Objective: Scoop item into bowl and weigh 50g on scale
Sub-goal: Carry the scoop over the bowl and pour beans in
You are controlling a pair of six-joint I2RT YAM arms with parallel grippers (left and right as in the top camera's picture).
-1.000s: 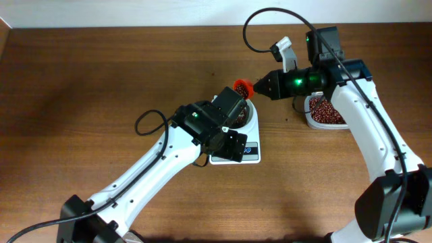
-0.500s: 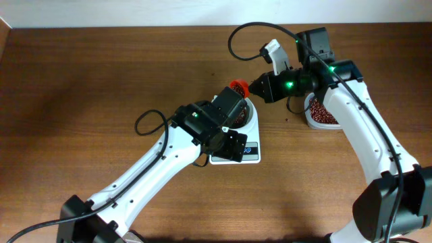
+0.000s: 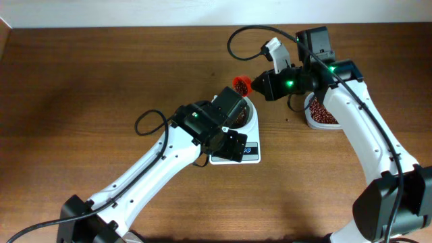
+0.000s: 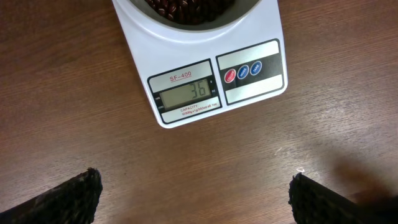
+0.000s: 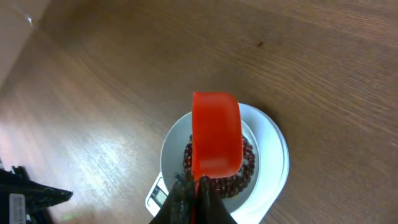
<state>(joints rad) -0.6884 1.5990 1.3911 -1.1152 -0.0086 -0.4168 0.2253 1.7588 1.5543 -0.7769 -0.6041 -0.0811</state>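
Black fingertips of the left tool [image 4: 196,196] sit spread wide at the near corners of the left wrist view, released and grasping nothing above the wooden desk [image 4: 74,93]. Just beyond them lies the white scale [image 4: 205,46], whose display [image 4: 186,93] reads 36, short of the 50 wanted. On the scale stands the white bowl [image 5: 174,146] with a layer of dark red-brown beans [image 5: 247,158]. Over it hangs a red plastic scoop [image 5: 216,140], its handle clenched in the right tool [image 5: 194,196]. Far right, a clear tub [image 3: 322,116] holds the bean supply.

The step looks like topping up. The next move calls for a small, careful addition while the reading is watched.

The scoop's back faces the right wrist camera, so its load cannot be told. The left arm hides most of the bowl from overhead.
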